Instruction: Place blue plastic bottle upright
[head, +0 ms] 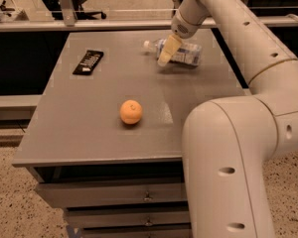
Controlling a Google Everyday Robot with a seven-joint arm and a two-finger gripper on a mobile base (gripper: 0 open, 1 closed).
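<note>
The blue plastic bottle point(187, 53) lies on its side at the far right of the grey table point(79, 128). It is clear, with a pale label, and its white cap point(147, 45) points left. My gripper point(165, 57) reaches down from the white arm and sits in front of the bottle's neck end, right at or over it. I cannot tell whether it touches the bottle.
An orange point(131, 112) sits near the table's middle. A flat black remote point(88, 62) lies at the far left. My arm's large white links point(228, 148) fill the right foreground. Drawers point(114, 195) are below the tabletop, and a metal rail point(89, 25) runs behind it.
</note>
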